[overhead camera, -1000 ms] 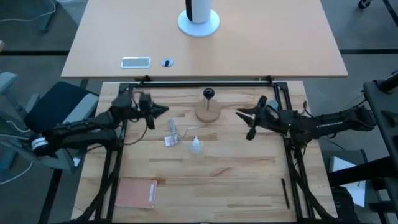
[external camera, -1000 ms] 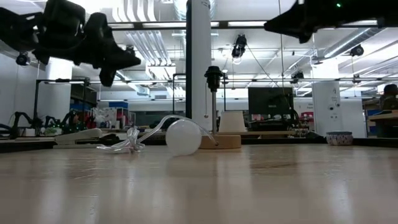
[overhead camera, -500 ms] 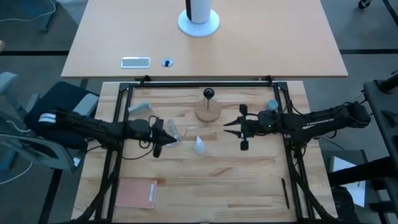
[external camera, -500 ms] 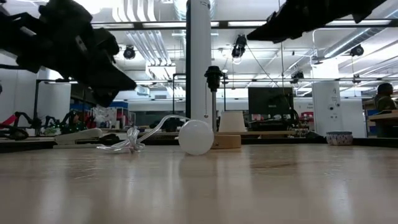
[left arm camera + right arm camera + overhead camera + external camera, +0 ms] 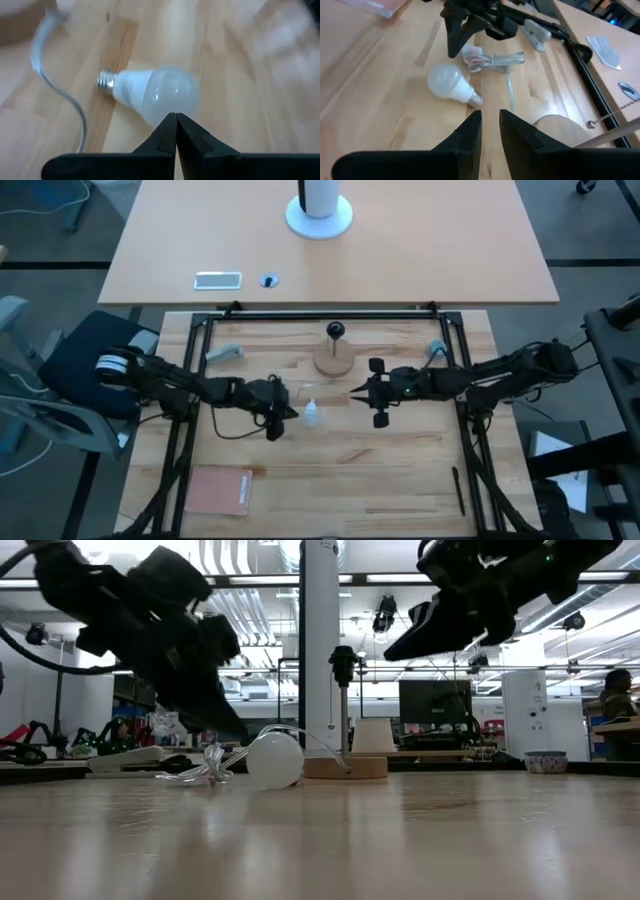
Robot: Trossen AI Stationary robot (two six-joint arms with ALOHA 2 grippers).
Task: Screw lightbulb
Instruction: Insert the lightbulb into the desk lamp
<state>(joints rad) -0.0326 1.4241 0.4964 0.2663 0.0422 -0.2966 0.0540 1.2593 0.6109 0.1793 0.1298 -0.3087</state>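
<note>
The frosted white lightbulb [image 5: 313, 415] lies on its side on the wooden table, its globe toward my left gripper and its grey screw base [image 5: 104, 80] pointing away from it. It also shows in the low view [image 5: 275, 760] and the right wrist view [image 5: 449, 82]. My left gripper [image 5: 290, 413] is shut, with its fingertips [image 5: 176, 116] right at the globe. My right gripper [image 5: 356, 391] hovers above the table to the bulb's right, slightly open [image 5: 490, 116] and empty. The black socket stem [image 5: 335, 332] stands upright on its round wooden disc [image 5: 335, 362] behind the bulb. My left gripper's shut fingertips stand at the rounded end of the bulb's globe [image 5: 172, 107], slanting down from the table's left. I cannot tell whether they touch it. The bulb lies on the table.
A clear plastic wrapper with a cord [image 5: 275, 393] lies just left of the bulb, under my left arm. A pinkish card [image 5: 218, 490] lies near left and a black pen [image 5: 458, 490] near right. Black frame rails [image 5: 320, 312] border the table.
My left gripper has come down and toward the table's right and near edge, up to the bulb. My right gripper has gone toward the table's left and a little lower, nearer the bulb. The bulb has rolled a little on the table.
</note>
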